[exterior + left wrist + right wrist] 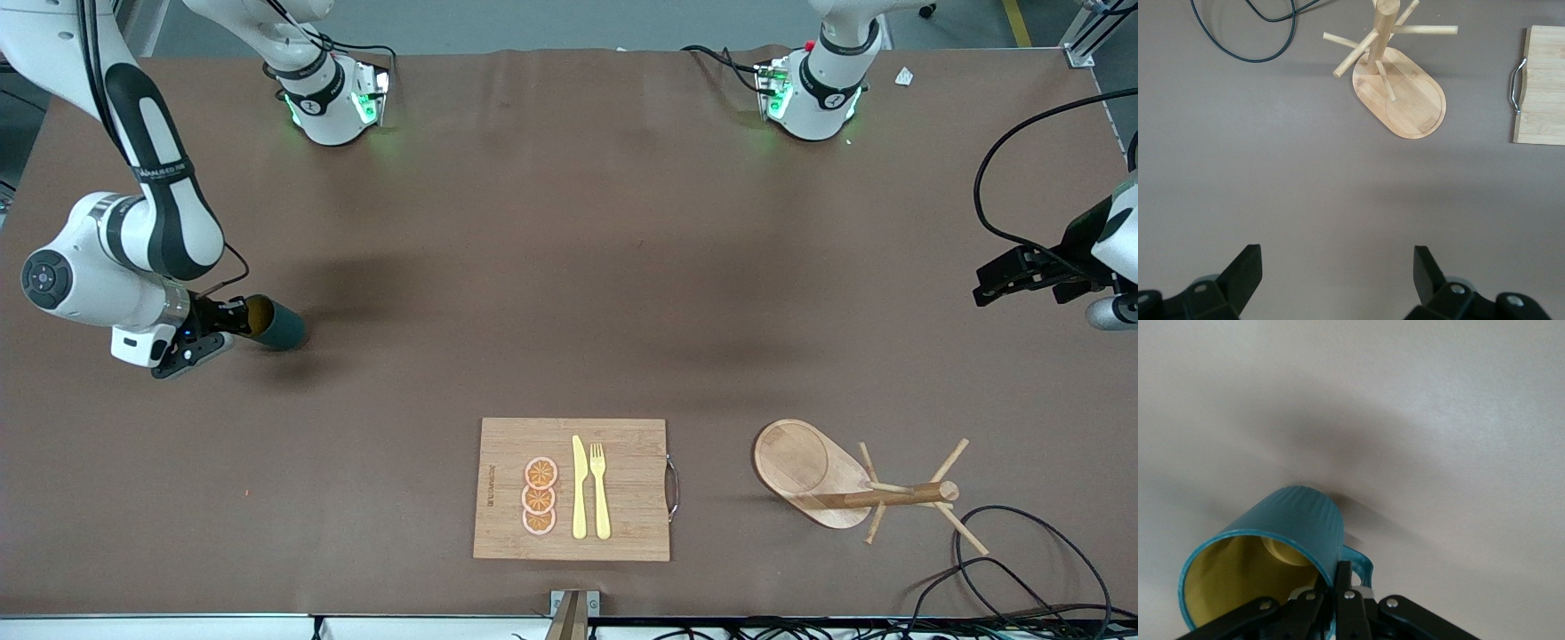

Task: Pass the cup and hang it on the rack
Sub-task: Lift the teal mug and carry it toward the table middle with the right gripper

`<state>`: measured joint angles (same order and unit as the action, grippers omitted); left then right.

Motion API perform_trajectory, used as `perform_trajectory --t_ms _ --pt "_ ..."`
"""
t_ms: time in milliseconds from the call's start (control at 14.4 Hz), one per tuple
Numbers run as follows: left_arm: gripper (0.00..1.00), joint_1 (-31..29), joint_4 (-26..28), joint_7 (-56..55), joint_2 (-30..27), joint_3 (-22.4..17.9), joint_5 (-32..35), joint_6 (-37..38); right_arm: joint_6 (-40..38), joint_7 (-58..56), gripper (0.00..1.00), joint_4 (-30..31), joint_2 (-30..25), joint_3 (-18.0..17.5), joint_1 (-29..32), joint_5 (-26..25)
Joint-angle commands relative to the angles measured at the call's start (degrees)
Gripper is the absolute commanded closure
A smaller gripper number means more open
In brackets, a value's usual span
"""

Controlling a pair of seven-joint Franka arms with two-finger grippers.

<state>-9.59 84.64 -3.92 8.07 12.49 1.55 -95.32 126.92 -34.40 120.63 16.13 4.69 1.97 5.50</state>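
Brown cloth covers the table point(569, 267). At the right arm's end, the right gripper point(233, 322) is clamped on the rim of the cup point(276, 325), one finger point(1341, 587) outside the wall by the handle; the cup is tipped on its side. The left gripper point(996, 283) waits over the table's other end, fingers point(1245, 270) spread apart. The rack point(827, 476) stands near the front edge, beside a cutting board point(622, 489) carrying a knife point(579, 489), fork point(600, 489) and orange slices point(539, 496).

Cup point(1271, 540) rim cut off at frame edge; rack point(1405, 93) post top cropped.
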Motion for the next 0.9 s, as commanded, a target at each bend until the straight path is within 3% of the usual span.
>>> perform_trajectory --t_ms 0,486,833 --pt "0.00 -0.42 -0.09 0.75 0.02 0.34 1.09 -0.48 -3.87 11.76 1.00 1.36 -5.58 0.15 -6.07 0.30" --pt "0.00 -0.34 -0.09 0.84 0.46 0.34 1.18 -0.66 -4.06 50.16 1.00 -0.48 -7.52 0.06 -28.04 0.91" --pt "0.00 -0.25 0.00 0.23 1.16 0.34 1.18 -0.66 -1.42 71.27 1.00 -9.34 0.11 0.15 -40.96 4.87"
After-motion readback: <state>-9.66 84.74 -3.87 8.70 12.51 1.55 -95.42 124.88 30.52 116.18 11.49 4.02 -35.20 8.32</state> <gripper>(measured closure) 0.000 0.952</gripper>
